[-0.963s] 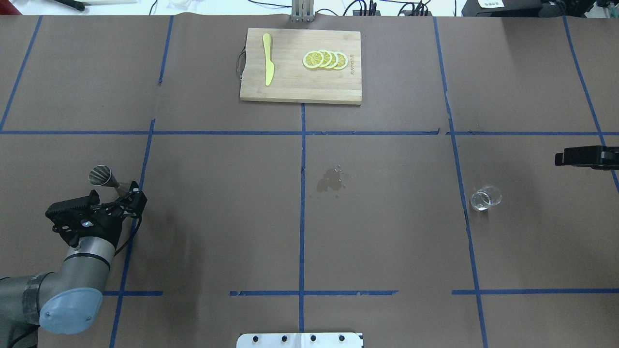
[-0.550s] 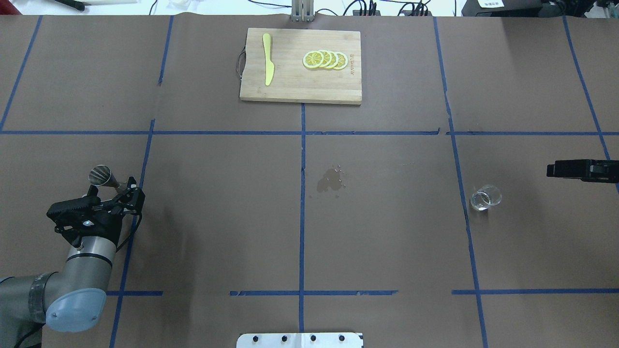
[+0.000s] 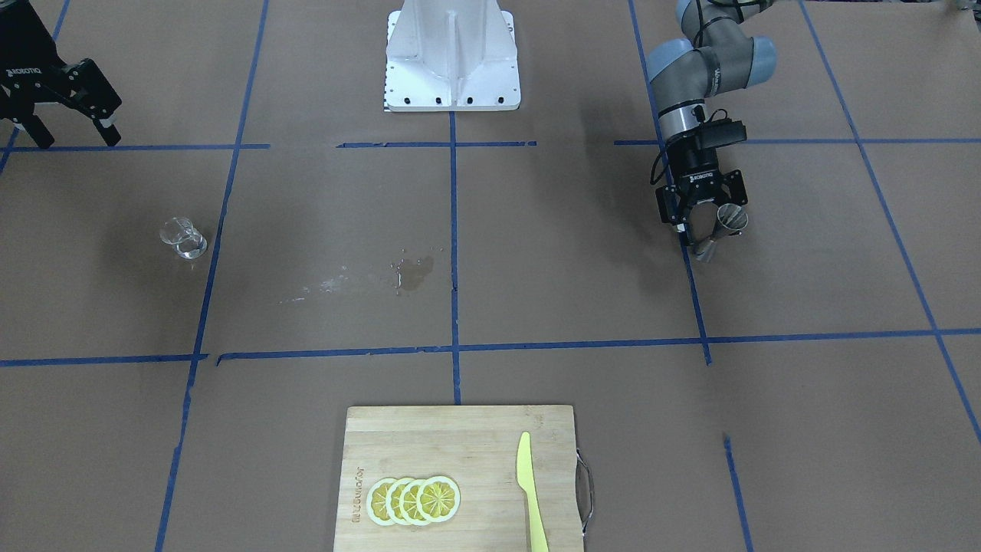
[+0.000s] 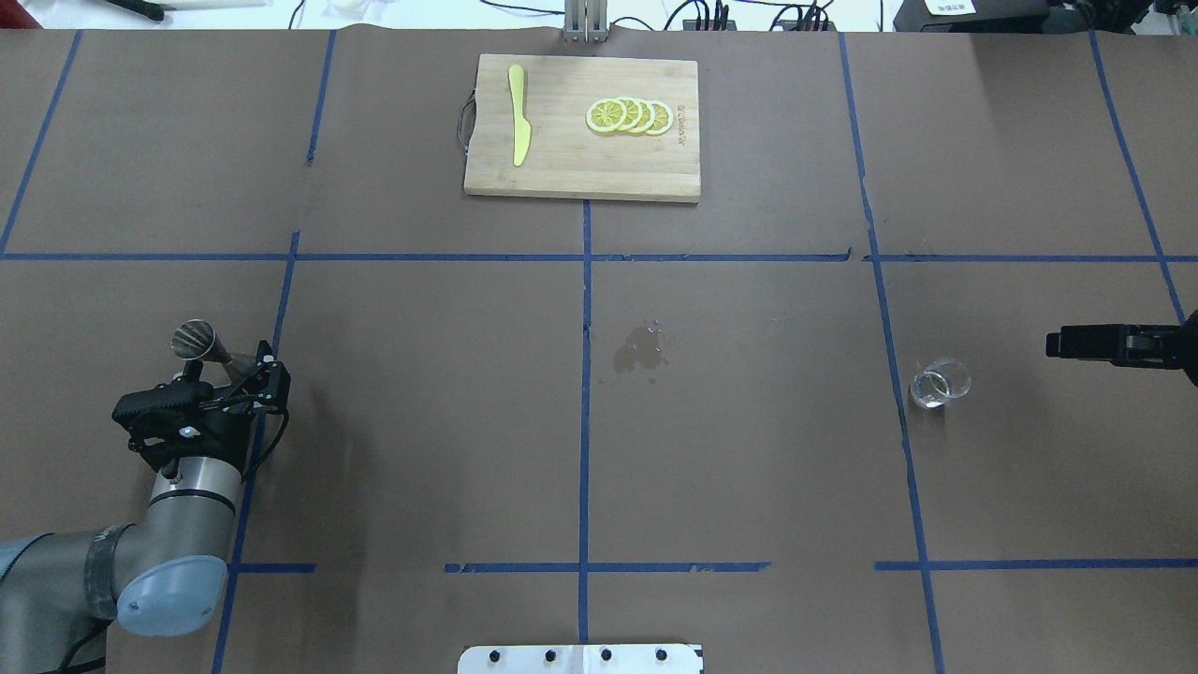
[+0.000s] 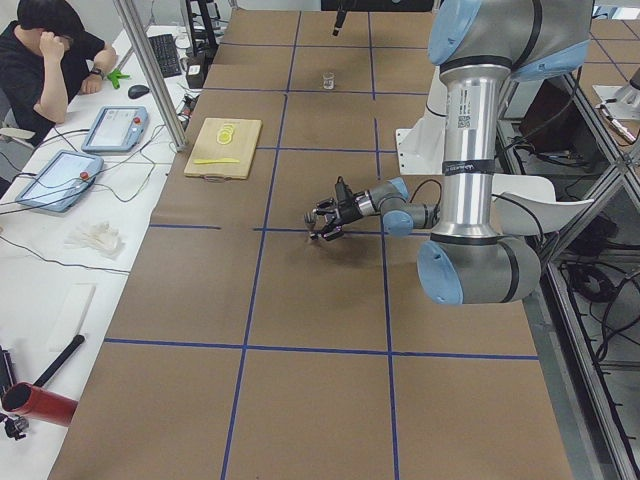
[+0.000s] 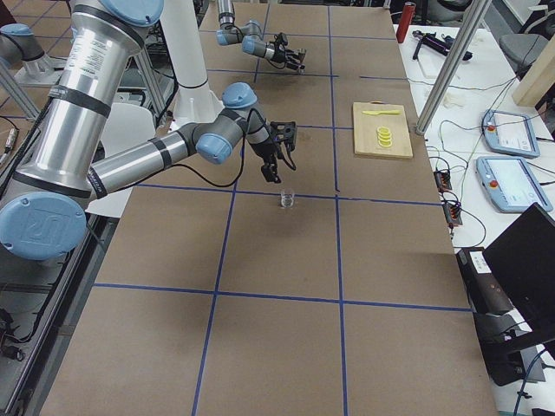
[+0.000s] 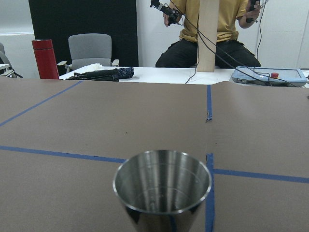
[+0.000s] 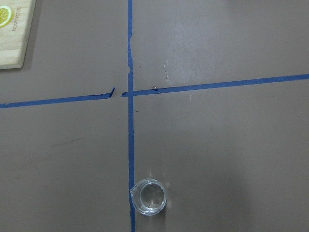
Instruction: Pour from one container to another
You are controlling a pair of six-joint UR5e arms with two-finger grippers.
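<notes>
Meanwhile the left pincer (image 4: 245, 367) was closing around the steel jigger (image 4: 208, 345), which stood on the table (image 4: 749, 449) at its left end. Well apart, the glass cup (image 4: 939, 383) stood upright near the right pincer (image 3: 73, 138), whose fingers were spread wide and empty.

A steel jigger (image 7: 162, 188) fills the foreground, its open cup facing the camera.

Right claw (image 4: 1053, 343) nearer glass cup (image 4: 939, 383).
</notes>
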